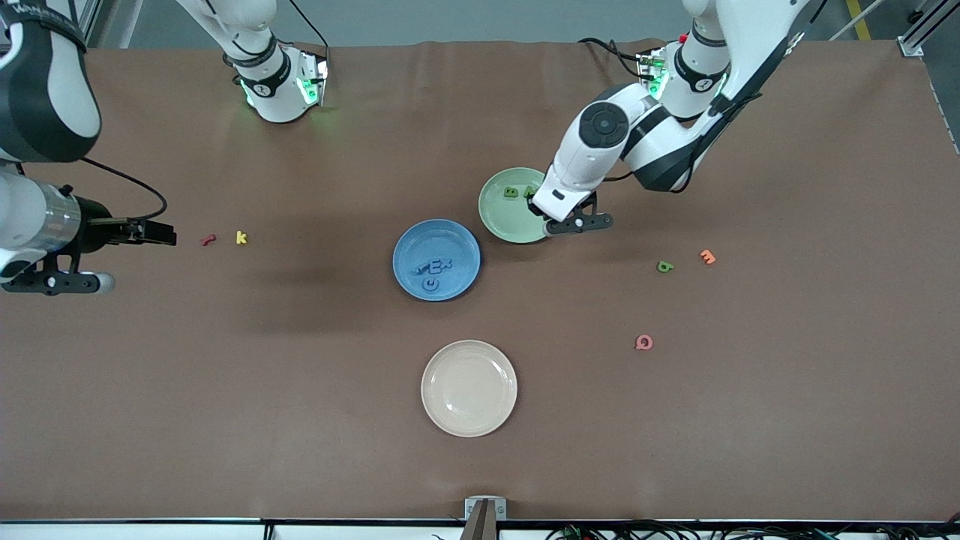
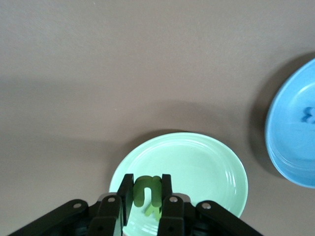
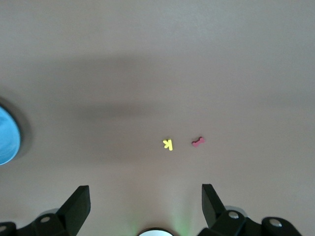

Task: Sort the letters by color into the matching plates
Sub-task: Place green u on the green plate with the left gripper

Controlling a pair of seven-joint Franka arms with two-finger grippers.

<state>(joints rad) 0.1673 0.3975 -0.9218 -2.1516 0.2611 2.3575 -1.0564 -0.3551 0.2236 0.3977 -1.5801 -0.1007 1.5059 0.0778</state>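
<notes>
Your left gripper [image 2: 146,195] pinches what looks like the green u [image 2: 146,192] over the green plate [image 2: 206,162] for release; your right gripper [image 3: 146,206] waits, jaws spread.

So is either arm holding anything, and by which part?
The left gripper pinches a green letter by its sides, over the green plate. The right gripper holds nothing.

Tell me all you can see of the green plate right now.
The green plate is round, pale green and glossy, with a raised rim, lying flat on the brown table. It sits beside the blue plate, farther from the front camera, apparently just apart from it. Two green letters lie in it nearer its middle. The left claw hangs over its edge, shut on another green letter; part of the plate is hidden under that arm.
</notes>
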